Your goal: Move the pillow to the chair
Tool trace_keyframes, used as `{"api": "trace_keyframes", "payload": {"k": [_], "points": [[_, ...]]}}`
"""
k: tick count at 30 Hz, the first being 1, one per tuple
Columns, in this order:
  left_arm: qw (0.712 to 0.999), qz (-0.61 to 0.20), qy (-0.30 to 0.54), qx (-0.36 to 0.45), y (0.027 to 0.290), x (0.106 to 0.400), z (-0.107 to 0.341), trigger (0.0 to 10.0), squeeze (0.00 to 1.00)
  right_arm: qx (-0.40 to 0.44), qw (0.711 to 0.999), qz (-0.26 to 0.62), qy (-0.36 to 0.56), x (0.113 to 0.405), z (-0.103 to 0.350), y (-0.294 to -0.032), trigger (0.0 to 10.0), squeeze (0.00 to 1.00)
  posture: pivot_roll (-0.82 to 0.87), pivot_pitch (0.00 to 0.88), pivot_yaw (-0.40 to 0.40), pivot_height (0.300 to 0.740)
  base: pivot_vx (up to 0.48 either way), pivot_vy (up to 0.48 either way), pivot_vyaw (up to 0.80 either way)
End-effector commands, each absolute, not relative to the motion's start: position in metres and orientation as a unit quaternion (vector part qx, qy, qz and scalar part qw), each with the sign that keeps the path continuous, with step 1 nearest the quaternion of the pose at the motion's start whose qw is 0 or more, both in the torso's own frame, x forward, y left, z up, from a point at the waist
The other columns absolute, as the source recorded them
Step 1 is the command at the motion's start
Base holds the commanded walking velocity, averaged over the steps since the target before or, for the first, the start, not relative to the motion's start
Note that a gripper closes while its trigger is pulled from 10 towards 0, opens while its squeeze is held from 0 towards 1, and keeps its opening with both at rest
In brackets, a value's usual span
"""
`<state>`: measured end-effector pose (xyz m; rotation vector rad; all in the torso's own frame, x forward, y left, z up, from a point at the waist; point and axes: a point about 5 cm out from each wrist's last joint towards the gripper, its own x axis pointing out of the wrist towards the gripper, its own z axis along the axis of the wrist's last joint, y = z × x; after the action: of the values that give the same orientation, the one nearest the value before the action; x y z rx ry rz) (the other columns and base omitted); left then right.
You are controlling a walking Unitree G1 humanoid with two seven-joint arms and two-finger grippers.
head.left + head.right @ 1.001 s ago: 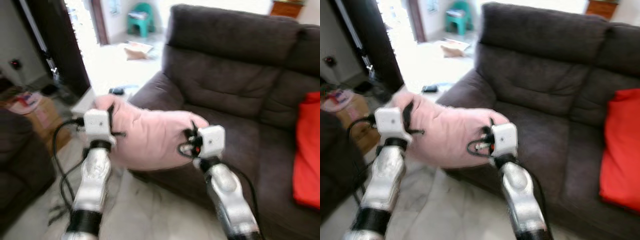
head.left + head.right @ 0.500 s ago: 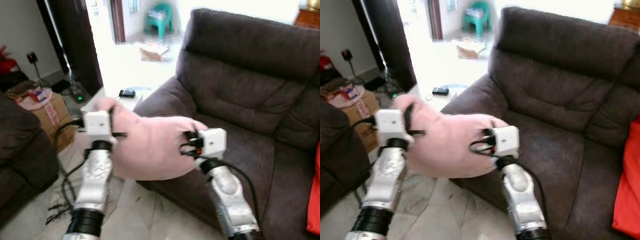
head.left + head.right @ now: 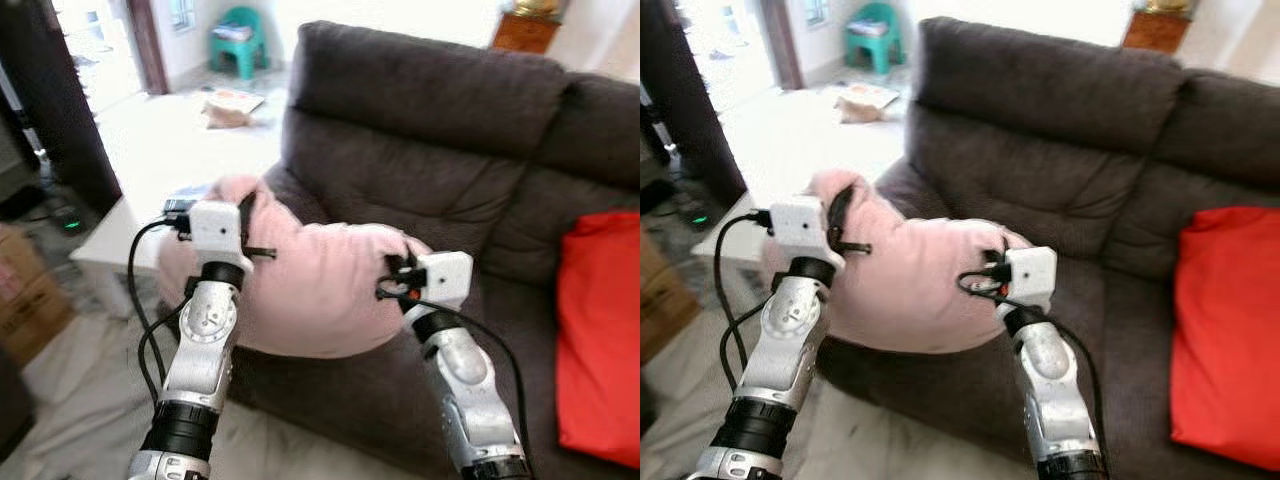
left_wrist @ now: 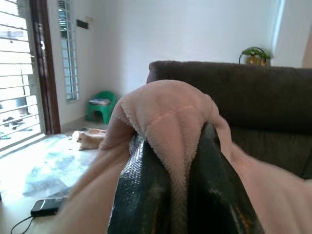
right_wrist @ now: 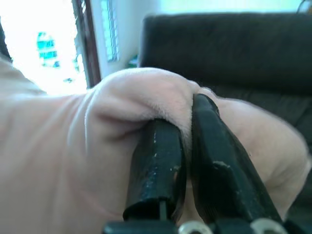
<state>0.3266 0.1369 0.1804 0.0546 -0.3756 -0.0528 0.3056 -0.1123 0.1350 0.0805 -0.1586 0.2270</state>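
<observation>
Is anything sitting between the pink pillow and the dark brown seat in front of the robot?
Nothing visible does. The pink pillow hangs pinched between the left claw and right claw, in front of the dark brown seat. The red cushion lies off to the right on the neighbouring seat.

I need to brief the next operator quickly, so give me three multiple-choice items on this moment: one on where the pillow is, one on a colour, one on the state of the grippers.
1. Where is the pink pillow?
A. Lying on the floor
B. Held up between both grippers, before the dark sofa
C. On the white table

2. What colour is the cushion on the sofa's right side?
A. Red
B. Green
C. Grey

3. How do the left gripper and right gripper stand?
A. Both open
B. One open
C. Both pinching pillow fabric

Answers: 1 B, the pillow hangs between the two arms; 2 A, it is bright red; 3 C, each wrist view shows fabric squeezed between the fingers.
</observation>
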Motion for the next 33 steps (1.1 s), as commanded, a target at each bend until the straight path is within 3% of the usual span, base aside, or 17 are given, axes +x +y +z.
{"api": "trace_keyframes", "payload": {"k": [1,4,18,33], "points": [[0.971,-0.059,-0.233,0.02,0.122,0.326,0.204,10.0,0.0,0.035,0.982,0.14,-0.125,0.306,0.155,-0.1,10.0,0.0,-0.01,0.0,-0.056,0.74,0.296,0.0,-0.8],[0.971,-0.057,-0.23,0.019,0.123,0.326,0.202,10.0,0.0,0.038,0.981,0.144,-0.125,0.306,0.154,-0.099,10.0,0.0,-0.01,0.0,-0.057,0.74,0.296,0.0,-0.73],[0.975,-0.048,-0.217,0.018,0.128,0.325,0.197,10.0,0.0,0.035,0.979,0.156,-0.123,0.304,0.153,-0.096,10.0,0.0,-0.01,0.0,-0.062,0.74,0.296,0.0,0.0],[0.992,-0.085,-0.085,-0.049,0.136,0.327,0.153,10.0,0.0,0.009,0.98,0.177,-0.095,0.306,0.144,-0.092,10.0,0.0,-0.01,0.0,-0.068,0.74,0.038,0.0,0.0]]}}
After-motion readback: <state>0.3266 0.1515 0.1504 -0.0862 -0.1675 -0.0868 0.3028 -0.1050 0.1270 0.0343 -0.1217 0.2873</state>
